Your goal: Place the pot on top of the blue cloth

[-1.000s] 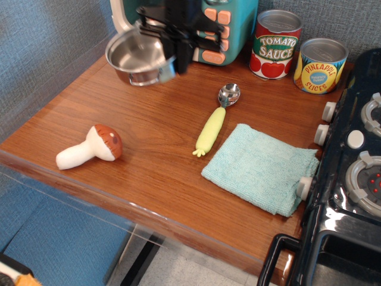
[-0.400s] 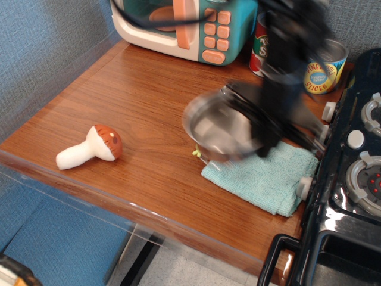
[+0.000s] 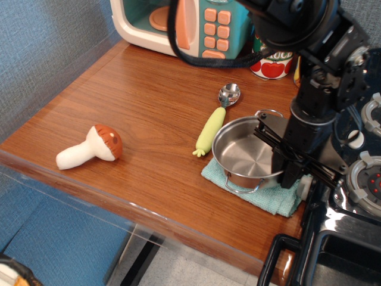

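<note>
The shiny steel pot (image 3: 246, 152) with two loop handles rests on the blue cloth (image 3: 269, 201) at the right of the wooden counter. It covers most of the cloth, so only the cloth's front edge and left corner show. My black gripper (image 3: 285, 159) comes down from above at the pot's right rim. Its fingers appear closed on that rim, with the arm hiding the far right of the pot and the cloth.
A spoon with a yellow-green handle (image 3: 215, 121) lies just left of the pot. A toy mushroom (image 3: 89, 148) lies at the front left. A toy microwave (image 3: 196, 24) and a tomato sauce can (image 3: 275, 64) stand at the back. A black stove (image 3: 360, 179) borders the right.
The gripper carried the pot from the back left by the microwave across the counter to the right and brought it down onto the blue cloth.
</note>
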Controlling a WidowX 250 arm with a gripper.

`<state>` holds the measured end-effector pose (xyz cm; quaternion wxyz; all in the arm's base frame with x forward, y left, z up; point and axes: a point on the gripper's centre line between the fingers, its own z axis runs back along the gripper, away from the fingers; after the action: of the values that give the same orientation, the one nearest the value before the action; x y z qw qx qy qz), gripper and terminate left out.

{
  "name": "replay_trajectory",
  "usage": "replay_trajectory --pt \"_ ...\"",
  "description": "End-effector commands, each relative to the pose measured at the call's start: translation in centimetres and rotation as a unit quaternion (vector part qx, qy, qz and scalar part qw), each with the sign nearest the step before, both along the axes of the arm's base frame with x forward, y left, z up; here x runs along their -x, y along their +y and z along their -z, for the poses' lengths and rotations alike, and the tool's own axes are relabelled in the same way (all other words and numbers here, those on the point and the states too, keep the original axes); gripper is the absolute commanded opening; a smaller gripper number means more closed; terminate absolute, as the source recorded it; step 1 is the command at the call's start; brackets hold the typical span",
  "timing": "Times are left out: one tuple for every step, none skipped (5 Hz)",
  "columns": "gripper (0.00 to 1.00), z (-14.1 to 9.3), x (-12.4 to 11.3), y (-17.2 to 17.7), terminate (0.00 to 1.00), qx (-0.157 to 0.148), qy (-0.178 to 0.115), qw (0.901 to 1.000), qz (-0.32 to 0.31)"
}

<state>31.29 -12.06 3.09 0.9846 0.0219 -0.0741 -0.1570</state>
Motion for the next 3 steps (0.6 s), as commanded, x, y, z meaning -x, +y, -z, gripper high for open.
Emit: replay_trajectory --pt "0.00 -0.3 0.4 2.6 0.00 0.005 -0.011 0.9995 -0.030" --pt "1.00 -0.5 0.7 2.3 0.00 0.005 -0.007 0.9997 -0.022" --pt "1.00 -1.4 0.6 2.1 0.00 0.021 -0.016 0.9994 -0.021"
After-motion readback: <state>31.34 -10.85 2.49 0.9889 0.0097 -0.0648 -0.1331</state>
